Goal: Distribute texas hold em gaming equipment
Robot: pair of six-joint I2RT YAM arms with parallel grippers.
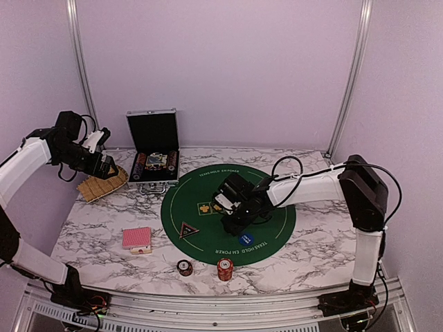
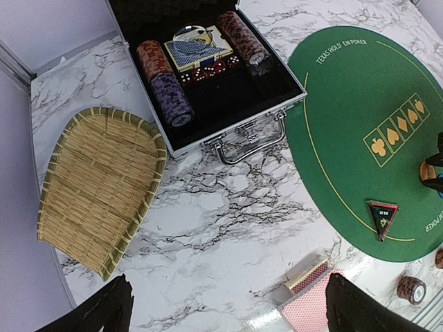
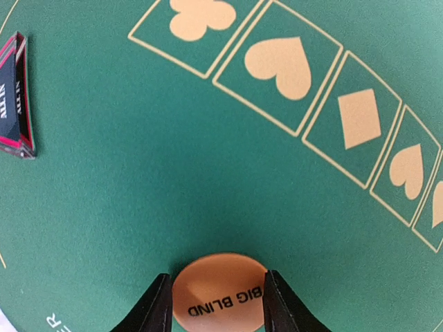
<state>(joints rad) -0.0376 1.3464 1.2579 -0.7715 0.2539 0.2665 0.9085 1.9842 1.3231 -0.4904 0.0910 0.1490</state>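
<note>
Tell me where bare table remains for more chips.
Free: marble right of the green mat; marble between bamboo tray and card deck. Crowded: mat centre, where the right pincer grips the orange button beside the blue button.

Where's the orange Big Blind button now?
The orange Big Blind button is pinched in the right gripper over the green mat, below the heart box in the right wrist view.

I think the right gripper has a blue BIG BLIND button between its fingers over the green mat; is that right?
Not quite: the button between the right gripper's fingers is orange, not blue, as the right wrist view shows. It does read BIG BLIND, over the green mat.
</note>
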